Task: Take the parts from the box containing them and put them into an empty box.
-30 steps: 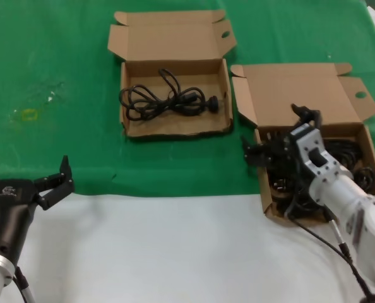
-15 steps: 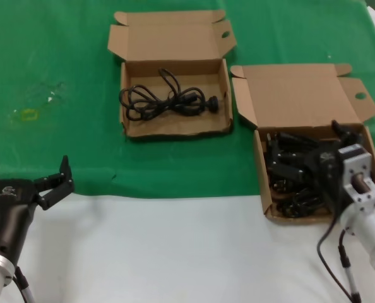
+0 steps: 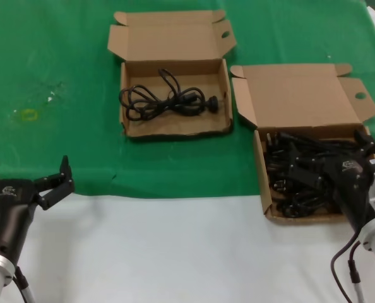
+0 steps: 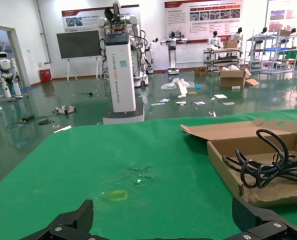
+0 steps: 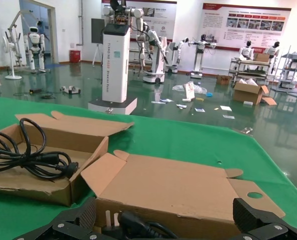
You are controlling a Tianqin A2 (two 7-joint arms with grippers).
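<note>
Right tool hangs spread wide over the cords in the right box. Left tool, also wide, waits at the surface's near-left edge.

Two brown cardboard boxes are being shown: box w/ one cord and box w/ cord pile, both plain, no print. Cords are being seen as black throughout. Cloth is being seen as solid green, w/ a small yellow mark; table edge as white. Left gripper is being shown as black.
</note>
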